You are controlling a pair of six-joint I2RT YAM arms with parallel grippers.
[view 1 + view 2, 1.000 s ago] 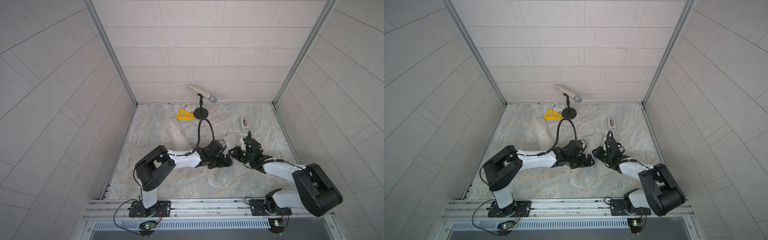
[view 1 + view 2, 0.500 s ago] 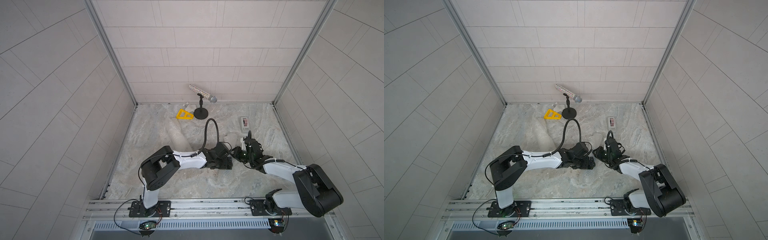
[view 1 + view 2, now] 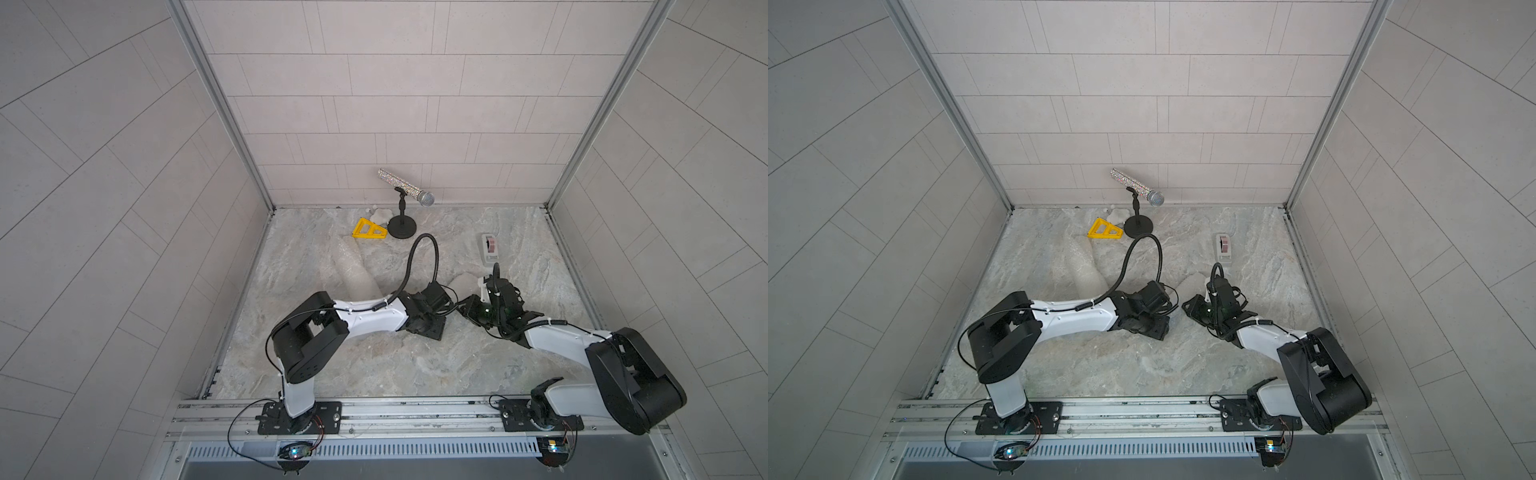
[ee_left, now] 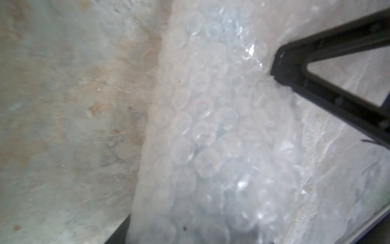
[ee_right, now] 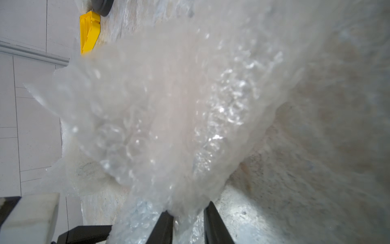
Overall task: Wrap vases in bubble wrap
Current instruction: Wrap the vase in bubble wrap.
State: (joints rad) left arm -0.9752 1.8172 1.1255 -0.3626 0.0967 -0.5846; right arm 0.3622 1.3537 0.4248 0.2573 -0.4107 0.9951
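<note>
Our right gripper [image 5: 186,209] pinches a bunched fold of the bubble wrap [image 5: 168,116] between its fingers [image 5: 162,230]. Our left gripper [image 4: 200,149] stands spread around a rolled bundle of that wrap, one finger [image 4: 287,65] seemingly touching it, though the view is blurred. Beyond the left gripper, more of the wrap lies on the table [image 3: 374,365], bunched.

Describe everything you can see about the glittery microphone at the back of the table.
The microphone has a glittery silver handle and a silver mesh head; it looks hard and shiny. It sits aslant in the clip of a short black stand with a round base, at the back of the table near the wall, beside a yellow triangular piece. Only the clip seems to touch it.
</note>
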